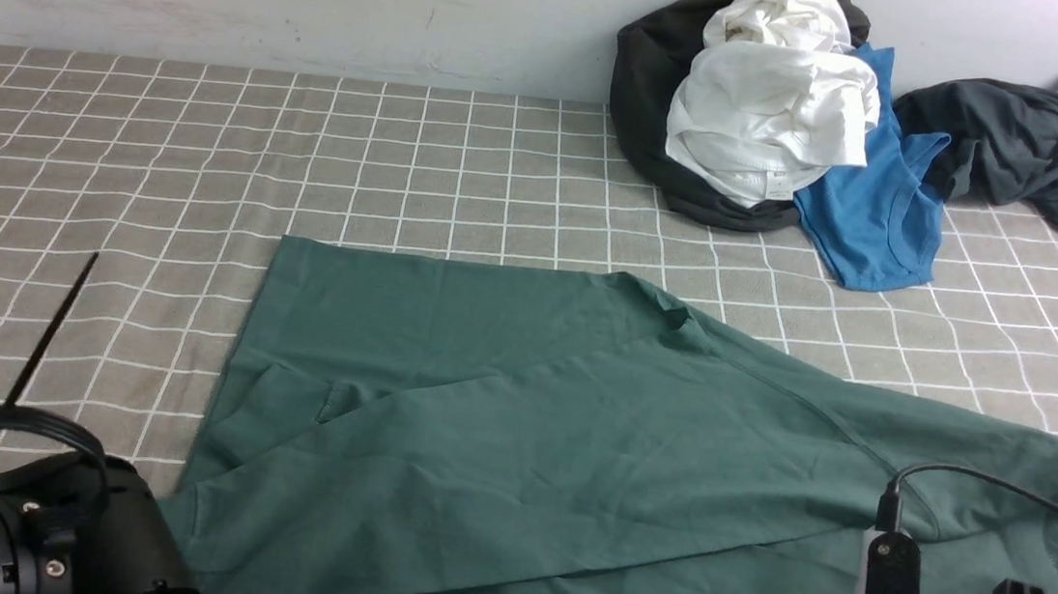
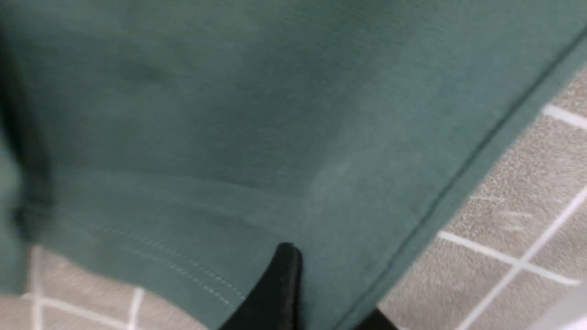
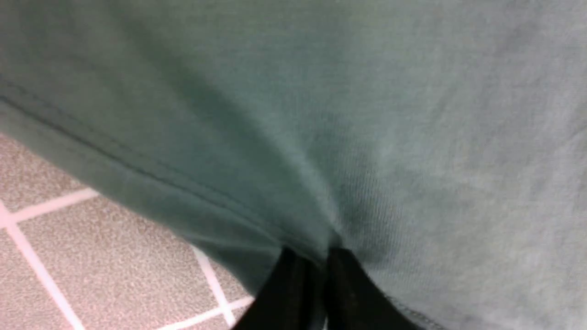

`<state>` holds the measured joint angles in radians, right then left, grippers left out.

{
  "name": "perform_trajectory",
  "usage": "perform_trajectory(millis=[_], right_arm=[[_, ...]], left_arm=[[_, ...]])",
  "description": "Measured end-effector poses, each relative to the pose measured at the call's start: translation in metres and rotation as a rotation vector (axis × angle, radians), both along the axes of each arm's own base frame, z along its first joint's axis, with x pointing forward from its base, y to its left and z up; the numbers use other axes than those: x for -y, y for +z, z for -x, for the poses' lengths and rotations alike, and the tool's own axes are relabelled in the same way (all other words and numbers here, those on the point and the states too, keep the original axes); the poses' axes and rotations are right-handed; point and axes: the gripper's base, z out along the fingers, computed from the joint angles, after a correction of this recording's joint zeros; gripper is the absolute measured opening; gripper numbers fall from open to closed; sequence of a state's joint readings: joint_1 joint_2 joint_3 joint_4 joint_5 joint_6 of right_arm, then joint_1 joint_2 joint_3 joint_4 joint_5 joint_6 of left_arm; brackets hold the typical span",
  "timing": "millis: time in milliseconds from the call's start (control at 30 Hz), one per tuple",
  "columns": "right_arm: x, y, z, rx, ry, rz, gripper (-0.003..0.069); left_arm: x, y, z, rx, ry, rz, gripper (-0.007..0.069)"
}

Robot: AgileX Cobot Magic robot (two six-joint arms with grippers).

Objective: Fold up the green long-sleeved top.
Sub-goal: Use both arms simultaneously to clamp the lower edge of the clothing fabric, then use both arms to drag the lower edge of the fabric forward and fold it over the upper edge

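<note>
Our right gripper [image 3: 316, 256] has its two black fingers [image 3: 293, 284] drawn almost together, and a pucker of the green long-sleeved top [image 1: 526, 433] is pinched between them, just inside a stitched seam near the cloth's edge. Our left gripper [image 2: 330, 286] is closed on the same garment at its hem: one matte black finger [image 2: 284, 279] lies on top of the fabric beside a double row of stitching, while the other shows only as a sliver past the edge. The top lies spread across the near half of the table, on a grey-beige tablecloth [image 1: 214, 141] with a thin white grid. It is a soft, matte knit, mostly smooth, with one sleeve folded diagonally over the body and a few shallow creases. At the far right of the table we see a loose heap: a crumpled white garment [image 1: 770, 116] on a black one [image 1: 642, 85], a bright blue shirt [image 1: 877, 214] and a dark grey garment [image 1: 1029, 141] beside it.
</note>
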<state>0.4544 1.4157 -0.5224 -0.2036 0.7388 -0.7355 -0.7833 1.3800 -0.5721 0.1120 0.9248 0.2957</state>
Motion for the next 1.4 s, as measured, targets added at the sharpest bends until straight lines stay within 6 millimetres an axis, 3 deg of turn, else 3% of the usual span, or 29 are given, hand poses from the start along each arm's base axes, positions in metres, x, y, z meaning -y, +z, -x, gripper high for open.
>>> perform_trajectory(millis=[167, 367, 533, 733, 800, 833, 933, 1033, 1133, 1200, 1233, 1267, 1400], right_arm=[[-0.001, 0.022, -0.005, 0.046, -0.011, -0.011, 0.0004], [-0.003, 0.067, -0.035, 0.124, -0.077, -0.050, 0.0004], [0.009, 0.093, -0.085, 0.109, -0.211, -0.131, 0.0004], [0.022, 0.097, -0.147, 0.013, -0.334, -0.238, 0.0004], [0.024, 0.096, -0.162, 0.007, -0.358, -0.259, 0.0003], [0.026, 0.091, -0.179, -0.001, -0.380, -0.272, 0.0003], [0.028, 0.083, -0.210, 0.006, -0.414, -0.290, 0.0003], [0.028, 0.076, -0.225, 0.003, -0.434, -0.297, 0.0003], [0.029, 0.058, -0.249, -0.004, -0.475, -0.307, 0.0016], [0.030, 0.055, -0.256, 0.001, -0.491, -0.314, 0.0031], [0.032, 0.046, -0.265, 0.005, -0.513, -0.318, 0.0069], [0.032, 0.045, -0.266, 0.004, -0.515, -0.318, 0.0069], [0.037, 0.040, -0.282, 0.032, -0.579, -0.326, 0.0239]], left_arm=[[-0.002, 0.037, -0.022, 0.065, 0.081, 0.042, -0.0005], [-0.022, 0.071, -0.058, 0.156, 0.168, 0.073, -0.0001], [-0.042, 0.102, -0.108, 0.256, 0.240, 0.105, 0.0006], [-0.051, 0.122, -0.178, 0.338, 0.294, 0.123, 0.0013], [-0.052, 0.124, -0.197, 0.354, 0.302, 0.125, 0.0013], [-0.052, 0.123, -0.219, 0.369, 0.312, 0.127, 0.0013], [-0.053, 0.112, -0.256, 0.373, 0.314, 0.121, 0.0013], [-0.055, 0.104, -0.277, 0.379, 0.321, 0.121, 0.0013], [-0.058, 0.082, -0.305, 0.372, 0.340, 0.117, 0.0015], [-0.058, 0.076, -0.312, 0.376, 0.341, 0.118, 0.0017], [-0.059, 0.063, -0.323, 0.384, 0.343, 0.120, 0.0028], [-0.059, 0.064, -0.324, 0.386, 0.344, 0.121, 0.0028], [-0.063, 0.042, -0.341, 0.419, 0.364, 0.134, 0.0113]])
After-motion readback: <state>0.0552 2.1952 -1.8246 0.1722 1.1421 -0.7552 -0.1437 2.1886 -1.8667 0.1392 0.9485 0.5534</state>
